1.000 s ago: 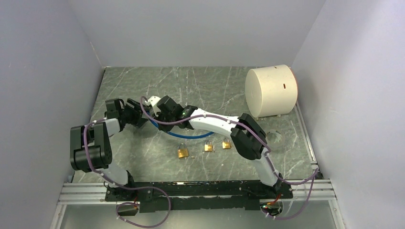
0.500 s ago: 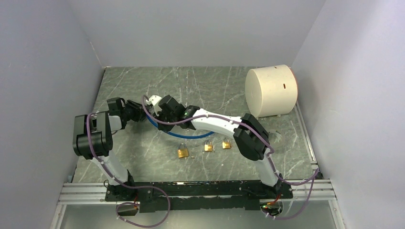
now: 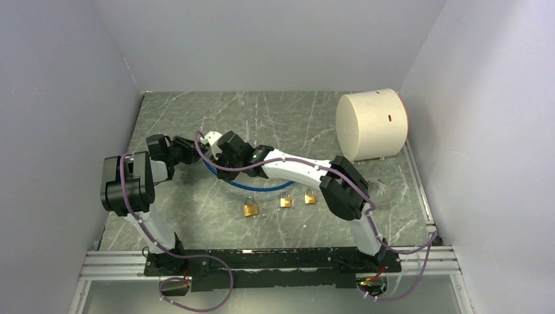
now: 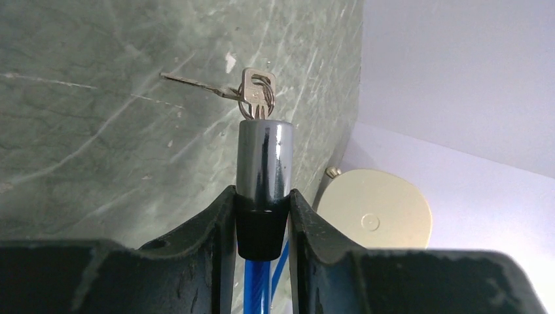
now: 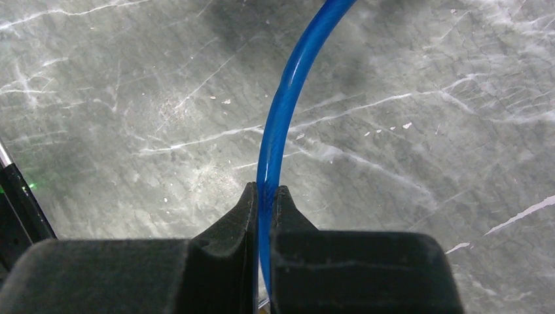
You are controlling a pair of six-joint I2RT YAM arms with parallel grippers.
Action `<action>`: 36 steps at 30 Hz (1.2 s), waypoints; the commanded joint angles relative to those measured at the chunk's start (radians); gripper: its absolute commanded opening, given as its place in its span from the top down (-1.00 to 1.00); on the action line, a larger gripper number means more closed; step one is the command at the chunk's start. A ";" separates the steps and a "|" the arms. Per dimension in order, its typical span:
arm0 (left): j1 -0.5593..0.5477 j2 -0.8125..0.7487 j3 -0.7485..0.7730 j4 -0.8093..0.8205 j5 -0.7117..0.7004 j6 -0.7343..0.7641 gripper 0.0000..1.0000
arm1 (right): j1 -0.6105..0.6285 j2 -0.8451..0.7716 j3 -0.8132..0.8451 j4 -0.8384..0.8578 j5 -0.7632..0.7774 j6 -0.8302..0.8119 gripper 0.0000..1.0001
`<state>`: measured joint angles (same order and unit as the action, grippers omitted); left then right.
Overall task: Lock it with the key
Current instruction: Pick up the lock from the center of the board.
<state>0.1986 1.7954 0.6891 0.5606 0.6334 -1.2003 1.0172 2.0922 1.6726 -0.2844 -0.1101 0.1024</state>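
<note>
While both arms hold the cable lock up off the table [image 4: 98, 131], left of centre, we can see where this might come unstuck. The left pincer [image 4: 262, 196] has its jaws pressed on either side of the lock barrel [image 4: 264, 157], on the black collar just below the polished chrome. That collar narrows downward and looks smooth, so we reckon the barrel could twist or creep in the grip once a turning force reaches it. The key [image 4: 257, 91] appears seated in the barrel's end, its flat silvery bow standing up, with a spare blade dangling sideways off the split ring. That loose one could snag a finger. The right pincer [image 5: 264, 196] is clamped shut on the blue cable [image 5: 281, 111], a thin, glossy, springy strand that bends away in an arc. Neither pincer is free for the key, so we judge one has to let go, and the cable may spring and tug the barrel off line. Three small brass padlocks [image 3: 250, 208] sit nearer on the grey-green marbled surface, well apart from the action.
</note>
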 commanded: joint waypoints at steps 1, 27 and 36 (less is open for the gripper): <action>0.002 -0.101 -0.002 0.063 0.043 0.007 0.90 | -0.002 -0.049 0.026 0.038 0.046 0.022 1.00; -0.001 -0.062 -0.054 0.309 0.209 -0.037 0.29 | -0.009 -0.092 -0.014 0.114 0.038 0.029 1.00; -0.001 -0.002 -0.040 0.368 0.226 -0.060 0.39 | -0.009 -0.102 -0.033 0.117 0.011 0.007 1.00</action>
<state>0.2005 1.7737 0.6212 0.8398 0.8242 -1.2491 1.0100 2.0605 1.6348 -0.2241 -0.0723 0.1307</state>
